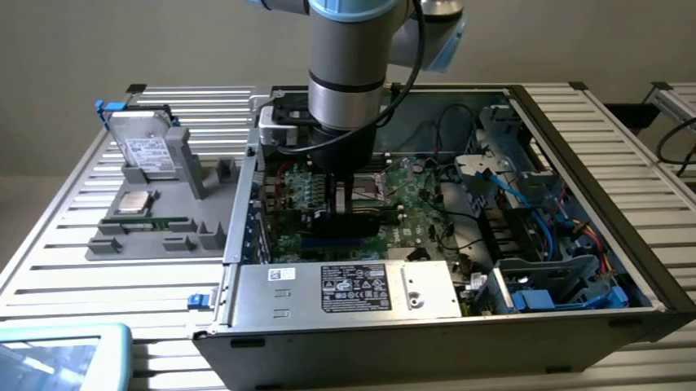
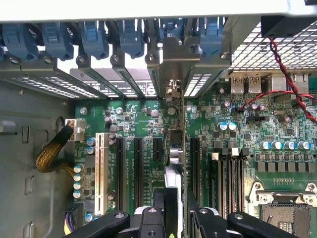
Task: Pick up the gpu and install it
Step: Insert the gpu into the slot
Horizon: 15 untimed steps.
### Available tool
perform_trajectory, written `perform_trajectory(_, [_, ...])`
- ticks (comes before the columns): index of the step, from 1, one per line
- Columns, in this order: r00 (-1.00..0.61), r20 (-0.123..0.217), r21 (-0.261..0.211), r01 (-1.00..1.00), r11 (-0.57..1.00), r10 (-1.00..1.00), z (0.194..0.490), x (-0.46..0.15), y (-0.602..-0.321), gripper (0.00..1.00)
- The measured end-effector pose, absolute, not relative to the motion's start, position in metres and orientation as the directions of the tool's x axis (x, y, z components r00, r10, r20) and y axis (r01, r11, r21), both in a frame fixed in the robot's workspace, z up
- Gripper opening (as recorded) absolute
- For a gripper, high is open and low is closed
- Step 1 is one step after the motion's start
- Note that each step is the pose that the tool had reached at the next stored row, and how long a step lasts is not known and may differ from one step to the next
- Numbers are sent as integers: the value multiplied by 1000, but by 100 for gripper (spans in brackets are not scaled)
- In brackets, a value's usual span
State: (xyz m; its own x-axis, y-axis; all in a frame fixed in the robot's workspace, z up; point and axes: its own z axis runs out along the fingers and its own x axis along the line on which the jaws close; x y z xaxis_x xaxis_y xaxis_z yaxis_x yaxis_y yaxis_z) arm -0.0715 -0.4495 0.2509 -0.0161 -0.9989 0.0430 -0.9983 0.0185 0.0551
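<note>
The gripper [image 1: 348, 212] reaches down into the open computer case [image 1: 359, 350], its fingers [image 2: 158, 201] clamped on the gpu [image 2: 174, 148]. The card stands on edge over the motherboard's expansion slots [image 2: 137, 168], with its metal bracket end close to the slot covers on the case's rear wall. Beside the case, on the slatted table [image 1: 65, 269], a grey tray [image 1: 109, 244] holds a hard drive [image 1: 147, 151].

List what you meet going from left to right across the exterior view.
hard drive → gpu, down inside the open computer case → blue drive bay
</note>
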Motion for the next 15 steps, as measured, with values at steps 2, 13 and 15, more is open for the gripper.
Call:
perform_trajectory(2, [-16, 43, 55, -998, 18, -999, 251, -71, -449, 27])
perform_trajectory(13, [-15, 42, 54, -998, 17, -999, 250, -71, -450, 27])
perform_trajectory(15, [-14, 42, 53, -998, 16, -999, 250, -71, -450, 27])
